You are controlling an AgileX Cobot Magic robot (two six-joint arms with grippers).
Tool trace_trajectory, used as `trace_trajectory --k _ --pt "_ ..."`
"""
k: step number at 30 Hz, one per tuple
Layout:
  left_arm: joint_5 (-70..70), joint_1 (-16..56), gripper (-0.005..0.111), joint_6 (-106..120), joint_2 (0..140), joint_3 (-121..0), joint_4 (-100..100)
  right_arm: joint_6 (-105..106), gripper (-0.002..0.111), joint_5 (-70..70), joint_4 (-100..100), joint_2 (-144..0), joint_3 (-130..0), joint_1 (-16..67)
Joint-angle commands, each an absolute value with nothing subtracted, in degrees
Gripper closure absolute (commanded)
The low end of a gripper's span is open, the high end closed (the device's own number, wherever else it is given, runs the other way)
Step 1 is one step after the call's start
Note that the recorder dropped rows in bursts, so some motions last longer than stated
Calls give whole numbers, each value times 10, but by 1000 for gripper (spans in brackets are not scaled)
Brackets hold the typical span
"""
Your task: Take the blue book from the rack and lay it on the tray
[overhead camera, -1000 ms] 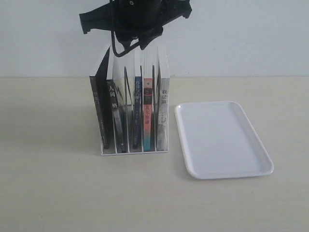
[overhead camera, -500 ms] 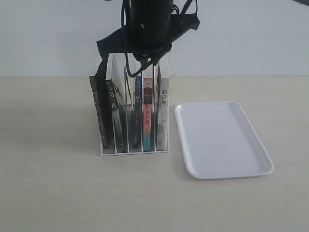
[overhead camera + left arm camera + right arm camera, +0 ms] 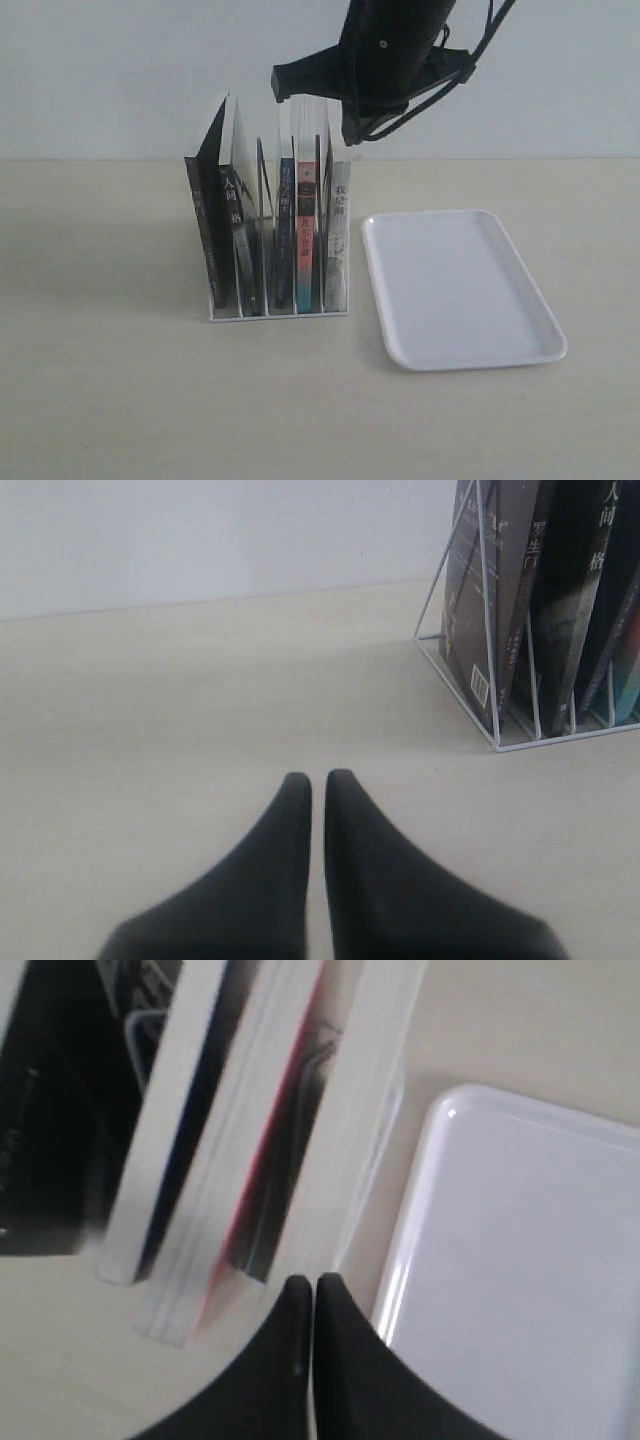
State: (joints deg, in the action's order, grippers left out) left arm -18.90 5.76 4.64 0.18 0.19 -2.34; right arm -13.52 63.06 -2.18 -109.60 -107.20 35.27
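1. the left gripper [image 3: 315, 785] hung low over the bare tabletop [image 3: 120, 400], just off the left end of the rack [image 3: 278, 313]. its jaws were pressed together with nothing between them. it did not show in the exterior view and looked to have no part in the step.
2. the blue book [image 3: 285, 240] stood upright in a middle slot of the rack. a black-covered book [image 3: 205, 240] stood to its left, and the red-and-teal-spined book [image 3: 306, 235] just beside it on the right. it had not risen or tilted over the last second, and every book stood as before.
3. the right gripper [image 3: 313, 1295] was what had changed. a second before it hovered over the left and middle slots, then dropped to the book tops by the blue spine. it had since swung right and lower, and hung over the white-spined book [image 3: 339, 235] at the rack's right end. its jaws had drawn in from a partial spread to fully pressed together, and they pinched nothing.
4. the tray [image 3: 545, 335] lay flat on the tabletop, just right of the rack, with nothing on it.
5. judged from this, the closing caught no book, so the pick was not yet done. the right jaws would probably need to spread again and come back over the blue book's top edge [image 3: 160, 1140].
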Motion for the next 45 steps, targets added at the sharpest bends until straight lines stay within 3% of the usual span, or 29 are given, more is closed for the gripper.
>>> trace_trajectory --k 1,30,33,37,45 --pt "-180 58 102 42 0 0 -23 -136 108 584 -18 -1082 -1071 354" --pt "-180 58 102 42 0 0 -23 -145 108 531 0 -1080 -1071 354" --pt "-180 58 102 42 0 0 -23 -142 97 531 0 -1080 -1071 354" --pt "-180 58 102 42 0 0 -23 -141 68 531 4 -1080 -1071 354" --pt "-180 58 102 42 0 0 -23 -145 66 513 29 -1087 -1074 354"
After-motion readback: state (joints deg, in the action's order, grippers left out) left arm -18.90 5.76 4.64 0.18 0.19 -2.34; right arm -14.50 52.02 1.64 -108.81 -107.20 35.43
